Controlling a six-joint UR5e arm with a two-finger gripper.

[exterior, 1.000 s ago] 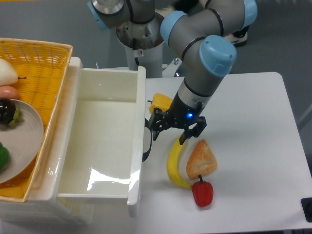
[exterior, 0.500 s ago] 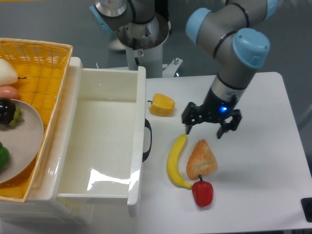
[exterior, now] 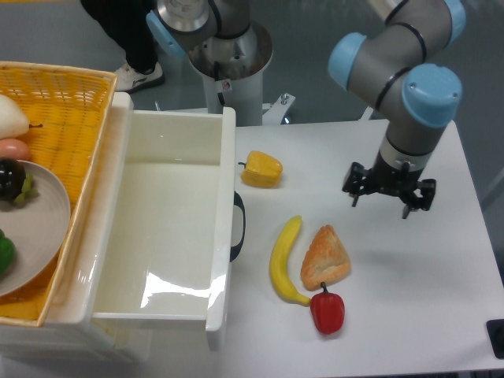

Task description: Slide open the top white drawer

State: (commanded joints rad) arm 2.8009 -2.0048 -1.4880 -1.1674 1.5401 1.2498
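The top white drawer point(exterior: 169, 228) stands pulled far out of the cabinet, its glossy inside bare. Its curved black handle point(exterior: 239, 227) faces right toward the table. My gripper point(exterior: 383, 197) hangs over the right half of the table, well away from the handle. Its fingers are spread open and hold nothing.
A yellow pepper point(exterior: 262, 168), a banana point(exterior: 283, 259), a pastry point(exterior: 324, 257) and a red pepper point(exterior: 327, 310) lie on the white table point(exterior: 417, 299) right of the drawer. A yellow wicker basket point(exterior: 55, 102) with a plate of fruit sits on the cabinet at left.
My gripper has let go of the drawer handle and travelled right across the table, staying open. The drawer has not moved.
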